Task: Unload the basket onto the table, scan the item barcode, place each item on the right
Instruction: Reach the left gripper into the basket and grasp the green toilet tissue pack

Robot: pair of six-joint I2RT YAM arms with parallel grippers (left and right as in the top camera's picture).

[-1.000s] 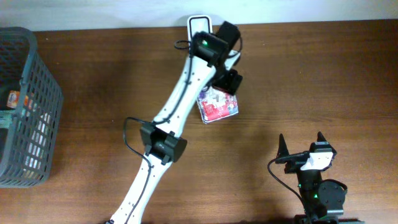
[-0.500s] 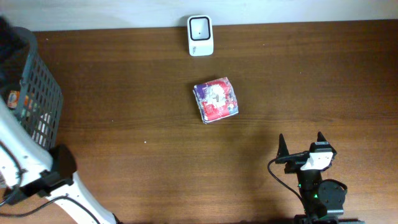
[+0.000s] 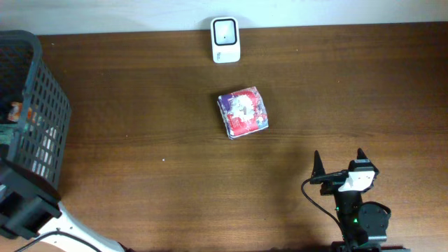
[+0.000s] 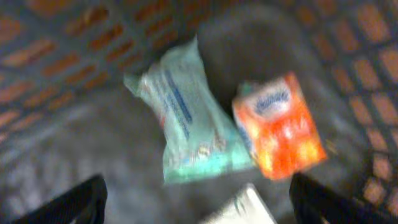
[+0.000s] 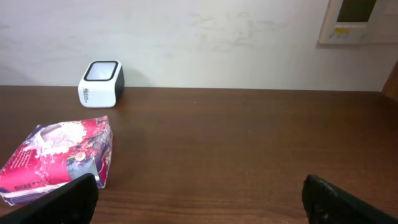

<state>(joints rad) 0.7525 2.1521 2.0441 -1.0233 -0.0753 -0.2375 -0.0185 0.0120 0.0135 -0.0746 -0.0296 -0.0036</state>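
Hands, two, both spread wide and empty: the right hand [image 3: 338,162] sits well in front of the scanner [image 3: 225,31]. The left hand [image 4: 199,204] is over a dark lattice basket [image 3: 42,105] far to the scanner's left, holding one pale-green pouch [image 4: 186,118] and one orange carton [image 4: 278,124]. One crinkled pink-purple packet [image 3: 243,112] lies on the wooden table [image 3: 140,105] just before the scanner — one white, rounded box.
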